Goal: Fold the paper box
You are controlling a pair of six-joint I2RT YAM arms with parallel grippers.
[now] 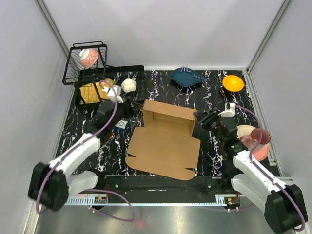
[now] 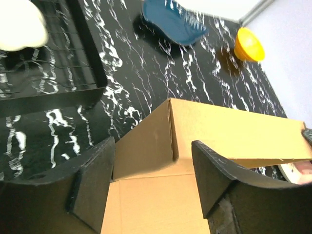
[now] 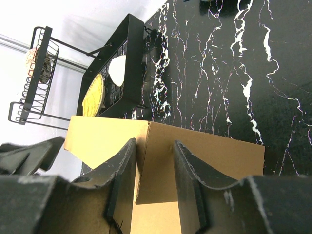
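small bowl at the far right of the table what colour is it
The small bowl is orange, clearest in the top external view.

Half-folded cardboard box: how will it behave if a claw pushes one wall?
The paper box is empty thin cardboard, so probably light and may slide on the glossy table. Raised walls may hinge at creases. Flat panels look stiff.

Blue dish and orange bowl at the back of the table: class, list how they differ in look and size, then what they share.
The blue dish is dark blue; the orange bowl is bright orange. The dish has a stretched outline with a pointed end, the bowl a round one. The dish spreads wider than the bowl. Both sit on the far side of the table, beyond the paper box.
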